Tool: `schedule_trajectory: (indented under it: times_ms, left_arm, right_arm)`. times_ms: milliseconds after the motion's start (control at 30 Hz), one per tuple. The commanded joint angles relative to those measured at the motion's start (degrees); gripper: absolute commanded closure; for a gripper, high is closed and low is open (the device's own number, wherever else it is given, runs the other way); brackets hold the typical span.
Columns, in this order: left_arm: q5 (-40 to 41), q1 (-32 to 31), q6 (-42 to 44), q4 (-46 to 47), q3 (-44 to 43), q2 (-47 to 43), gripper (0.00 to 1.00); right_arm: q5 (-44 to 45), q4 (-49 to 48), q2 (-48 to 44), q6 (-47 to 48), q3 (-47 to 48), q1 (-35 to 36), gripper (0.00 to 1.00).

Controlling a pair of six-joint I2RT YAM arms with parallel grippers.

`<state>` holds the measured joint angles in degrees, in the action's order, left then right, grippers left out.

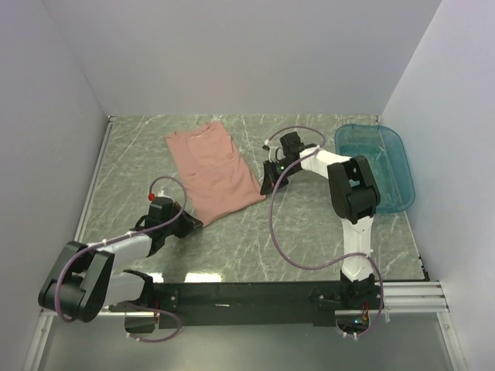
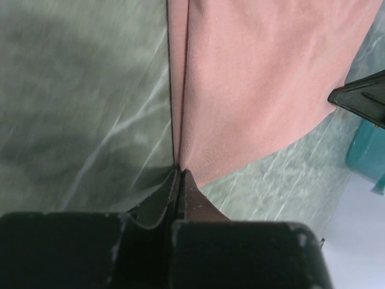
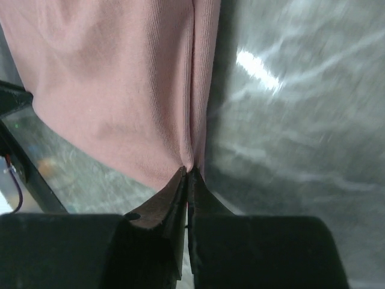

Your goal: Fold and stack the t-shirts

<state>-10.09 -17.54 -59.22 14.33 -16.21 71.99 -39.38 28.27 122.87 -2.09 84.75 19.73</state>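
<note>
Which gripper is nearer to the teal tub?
Right. The right gripper pinches the t-shirt corner nearer the tub; the left gripper pinches the opposite corner, farther away.

Worktop (image 1: pixel 302 232) boxed by walls (image 1: pixel 247 54) on left, back and right. Bare lane left of t-shirt (image 1: pixel 213 170). Wide bare patch at near centre, between left arm (image 1: pixel 131 247) and right arm (image 1: pixel 352 189). Purple cable (image 1: pixel 272 224) loops across that patch. Right rear blocked: teal tub (image 1: pixel 363 126) near right wall, right arm just beside it.

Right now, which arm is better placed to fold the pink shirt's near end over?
Neither alone: the left claw pinches the t-shirt at its left corner, the right claw at its right; probably both drag it toward the front edge.
</note>
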Motion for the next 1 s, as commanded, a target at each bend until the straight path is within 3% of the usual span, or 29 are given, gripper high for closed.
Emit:
schedule_trajectory:
  times_ms: [0,200,567,667,767,800,933,967]
  left_arm:
    - [-2.3,-0.04,-0.45,-3.6,3.28,-4.56,0.99]
    - [-4.5,-0.13,-1.42,-11.76,5.22,-16.68,0.99]
    - [-11.71,-0.3,-3.27,-16.43,10.41,-25.84,0.99]
    - [-12.5,-0.39,-3.88,-17.93,10.14,-28.47,0.89]
    - [-12.33,-0.3,-3.89,-20.99,8.65,-31.55,0.7]
    - [-11.02,-0.3,-3.19,-22.4,7.26,-33.38,0.61]
    - [-9.95,-0.3,-1.78,-24.34,3.83,-37.79,0.48]
    - [-8.99,-0.3,-0.82,-24.61,2.68,-38.23,0.46]
  right_arm:
    - [0.18,4.16,-4.39,3.49,-4.06,-0.13,0.95]
    - [1.49,5.83,-9.75,6.13,-10.04,-0.56,0.94]
    - [-0.52,11.36,-17.75,11.67,-18.56,-0.92,0.92]
    - [-2.02,11.98,-19.68,12.02,-20.94,-0.92,0.88]
    - [-1.76,13.47,-21.53,13.51,-21.56,-1.09,0.75]
    - [-1.24,14.09,-22.75,14.73,-21.21,-1.53,0.66]
    - [-3.85,16.37,-26.62,20.18,-19.19,-3.55,0.48]
    - [-4.21,16.99,-27.41,21.58,-18.75,-3.73,0.48]
